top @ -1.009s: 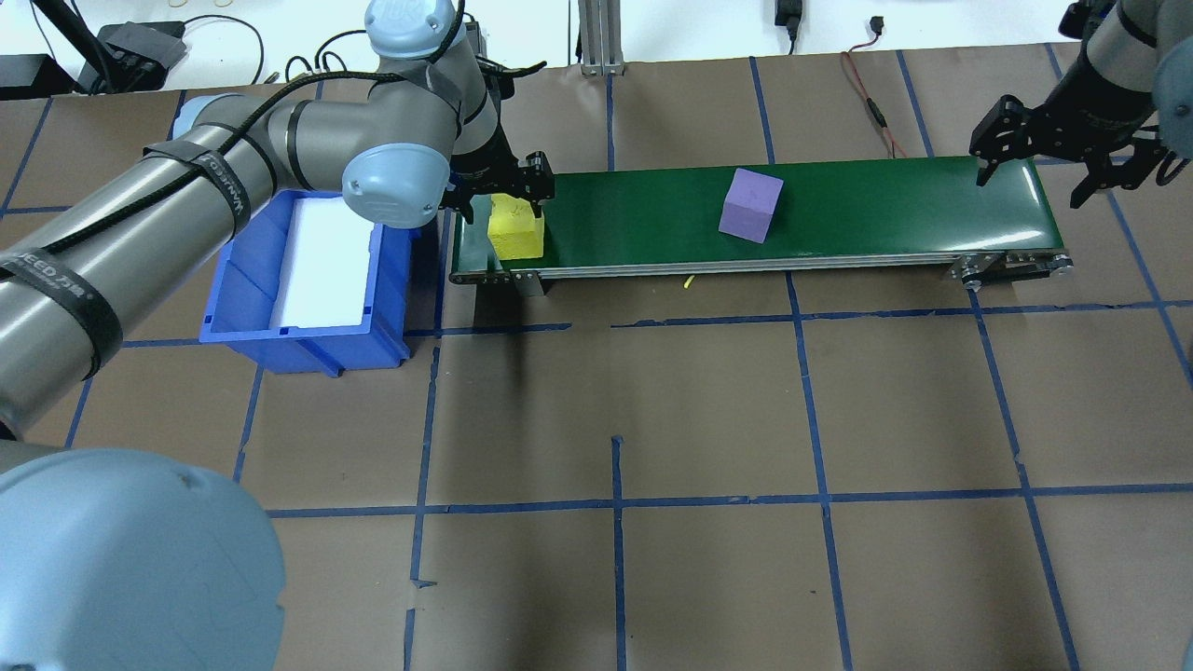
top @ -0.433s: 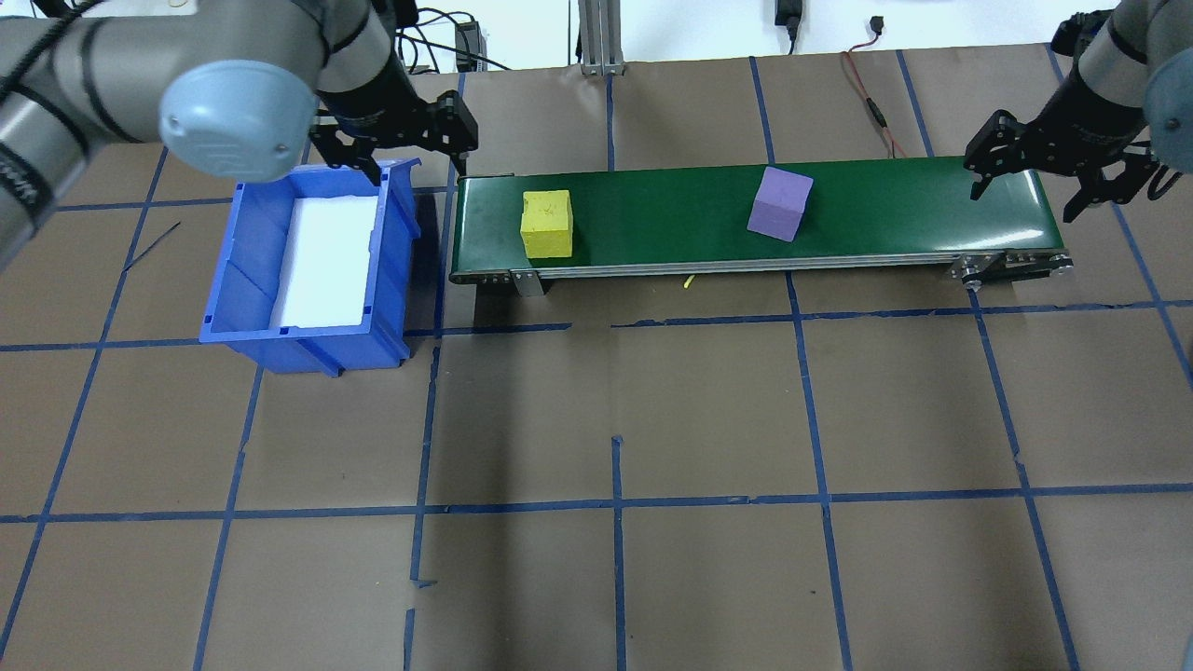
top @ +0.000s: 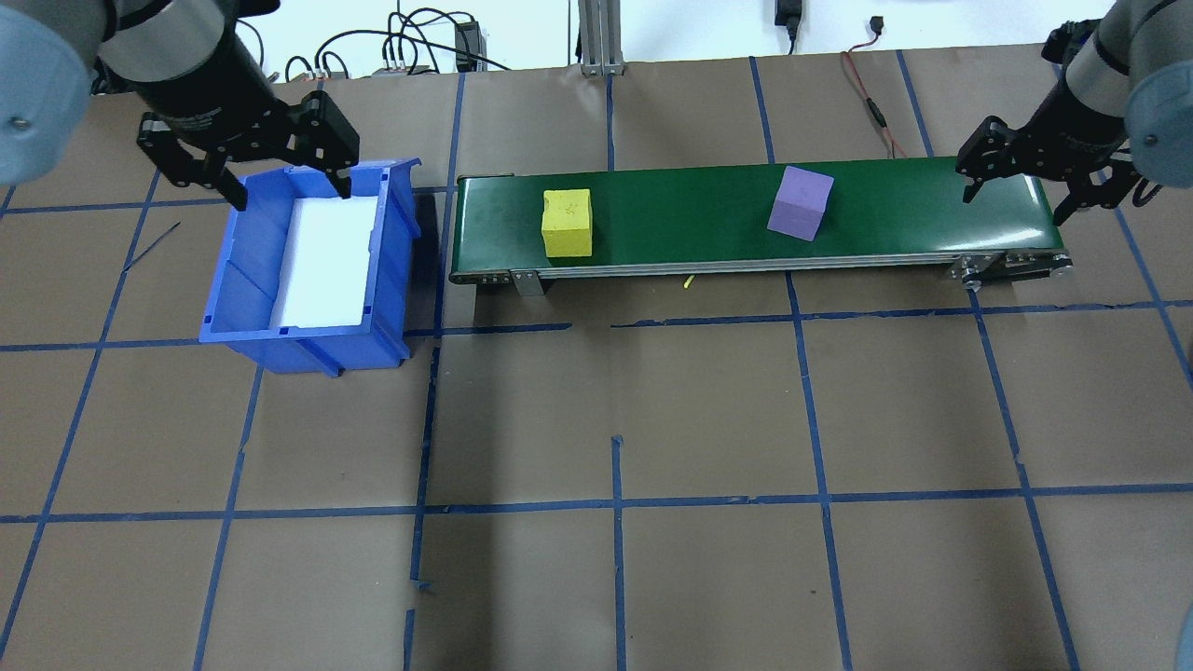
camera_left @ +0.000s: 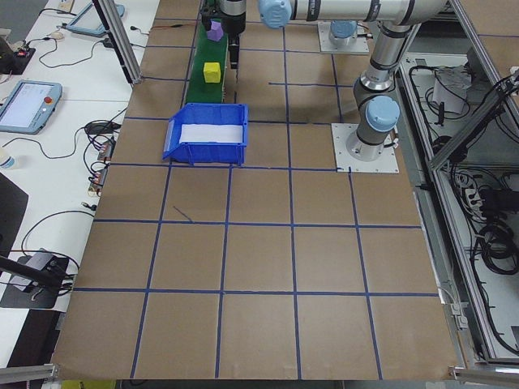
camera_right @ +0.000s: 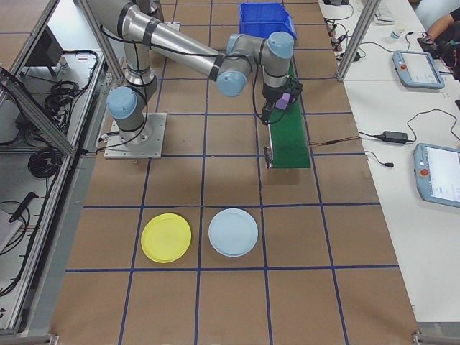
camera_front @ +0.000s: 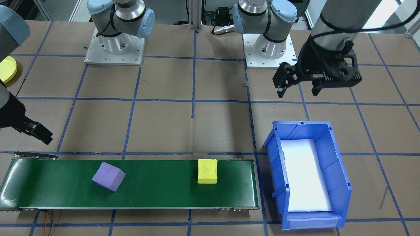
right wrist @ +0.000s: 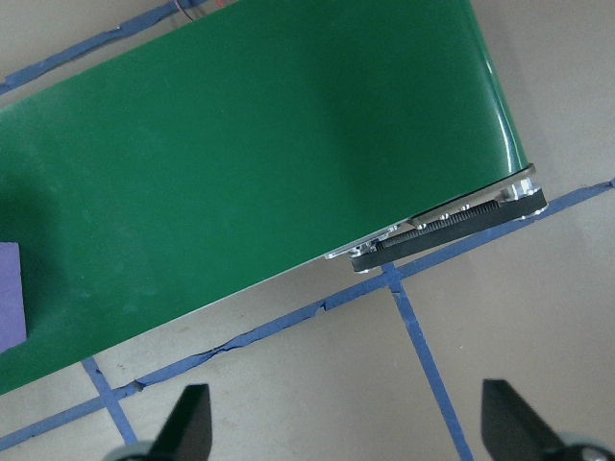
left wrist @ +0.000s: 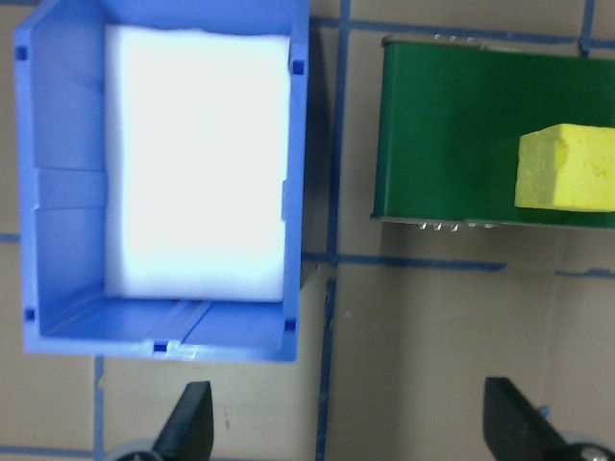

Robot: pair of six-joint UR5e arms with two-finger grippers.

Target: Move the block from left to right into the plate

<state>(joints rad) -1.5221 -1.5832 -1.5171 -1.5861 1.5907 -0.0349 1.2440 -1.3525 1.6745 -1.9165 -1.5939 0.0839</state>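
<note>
A yellow block (top: pixel 568 222) (camera_front: pixel 207 171) lies on the left part of the green conveyor belt (top: pixel 690 233). Further right on the belt, a purple block (top: pixel 800 203) (camera_front: pixel 108 176) rests tilted. My left gripper (top: pixel 292 197) (camera_front: pixel 298 94) hangs open and empty over the blue bin's far end. At the belt's right end my right gripper (top: pixel 1016 207) is open, with nothing between its fingers. The yellow plate (camera_right: pixel 166 237) (camera_front: pixel 7 68) lies on the table beyond the belt's right end, apart from both blocks.
The blue bin (top: pixel 252 280), lined with white foam, stands just left of the belt. Beside the yellow plate lies a pale blue plate (camera_right: pixel 233 231). Both arm bases (camera_front: pixel 113 49) stand on the robot's side of the table. Cables run along the far edge.
My left gripper has come away from the yellow block and swung left to above the bin. Both blocks have travelled right along the belt. The right gripper has shifted slightly.
</note>
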